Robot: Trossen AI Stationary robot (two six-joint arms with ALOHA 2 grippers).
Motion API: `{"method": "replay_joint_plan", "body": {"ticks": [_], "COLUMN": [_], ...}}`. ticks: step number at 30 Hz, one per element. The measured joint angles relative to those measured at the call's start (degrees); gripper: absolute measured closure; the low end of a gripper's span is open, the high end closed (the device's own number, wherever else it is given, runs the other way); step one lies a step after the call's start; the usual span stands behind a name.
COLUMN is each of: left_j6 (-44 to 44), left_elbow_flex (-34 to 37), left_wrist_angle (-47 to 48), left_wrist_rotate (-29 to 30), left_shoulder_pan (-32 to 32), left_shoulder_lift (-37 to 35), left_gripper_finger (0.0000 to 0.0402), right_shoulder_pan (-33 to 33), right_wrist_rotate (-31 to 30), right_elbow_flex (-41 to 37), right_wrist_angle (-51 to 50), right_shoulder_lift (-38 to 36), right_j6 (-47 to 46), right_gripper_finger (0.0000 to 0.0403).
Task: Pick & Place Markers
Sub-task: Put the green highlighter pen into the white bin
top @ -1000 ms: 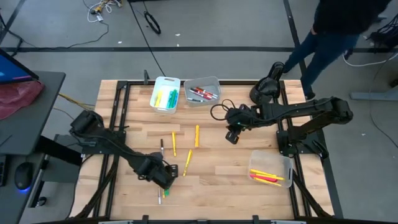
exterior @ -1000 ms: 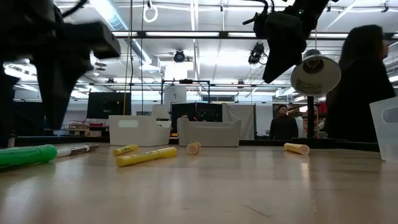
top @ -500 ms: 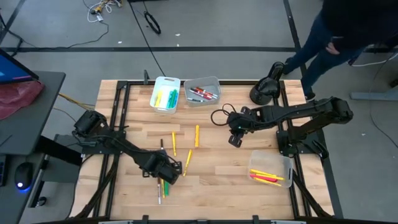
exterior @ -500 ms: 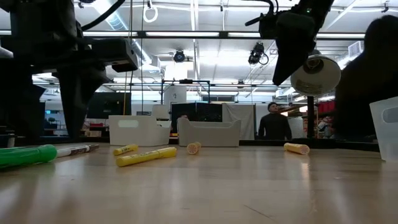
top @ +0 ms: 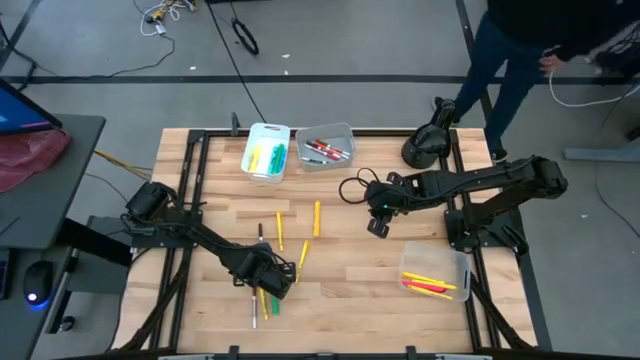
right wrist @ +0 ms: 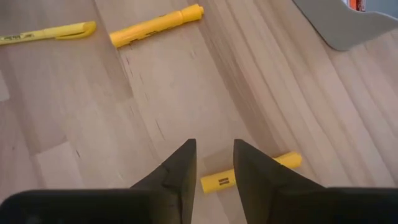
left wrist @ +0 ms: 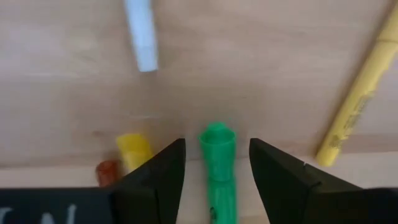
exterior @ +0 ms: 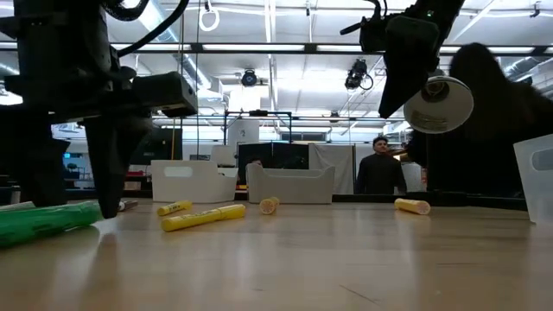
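Since a second ago the left gripper (top: 270, 291) has slid a little to the right and dropped low over a green marker (left wrist: 219, 169), which now lies between its two dark fingers (left wrist: 157, 180); the jaws have narrowed but stand apart on either side of the marker with a gap showing, so nothing is gripped. The right gripper (top: 376, 222) has drifted slightly nearer and hangs above the middle of the table with its jaws a little apart and empty; past them a short yellow marker (right wrist: 250, 173) lies on the boards. A person (top: 540, 45) beyond the far edge has shifted too. The table (top: 350, 280) is pale wood in long butted planks with a fine grain. The markers are smooth plastic cylinders: yellow ones (top: 316, 218) loose around the middle, a white one (left wrist: 141, 34) near the green one. More sit in three rectangular plastic bins: a white bin (top: 253, 144) with yellow and green ones, a grey bin (top: 346, 131) with red ones, a clear bin (top: 408, 258) with yellow and pink ones.
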State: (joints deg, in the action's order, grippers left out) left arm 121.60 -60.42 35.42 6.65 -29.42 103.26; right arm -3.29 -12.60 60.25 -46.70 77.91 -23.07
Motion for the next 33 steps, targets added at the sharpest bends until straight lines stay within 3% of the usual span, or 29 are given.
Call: {"method": "replay_joint_plan", "body": {"ticks": [17,22,27,33], "left_j6": [-1.21,-1.37,-2.56,-16.04], "left_elbow_flex": [-0.10,0.05,0.33,0.20], "left_wrist_angle": [0.53,0.28,2.89,6.90], "left_wrist_rotate": [5.07,7.96,14.45,21.75], "left_shoulder_pan": [-0.20,-0.05,1.52,7.73], "left_shoulder_lift": [2.35,1.08,-3.13,-13.54], "left_gripper_finger": [0.0339,0.0339,0.0340,0.0340], "right_shoulder_pan": [0.00,0.00,0.02,0.02], "right_wrist_rotate": [0.02,0.02,0.04,0.04], "right_elbow_flex": [0.00,0.00,0.00,0.00], "right_wrist_angle": [-0.41,-0.41,-0.38,-0.41], "right_shoulder_lift": [0.00,0.00,0.00,0.00], "right_j6": [0.04,0.04,0.04,-0.06], "right_gripper_finger": [0.0295,0.0295,0.0295,0.0295]}}
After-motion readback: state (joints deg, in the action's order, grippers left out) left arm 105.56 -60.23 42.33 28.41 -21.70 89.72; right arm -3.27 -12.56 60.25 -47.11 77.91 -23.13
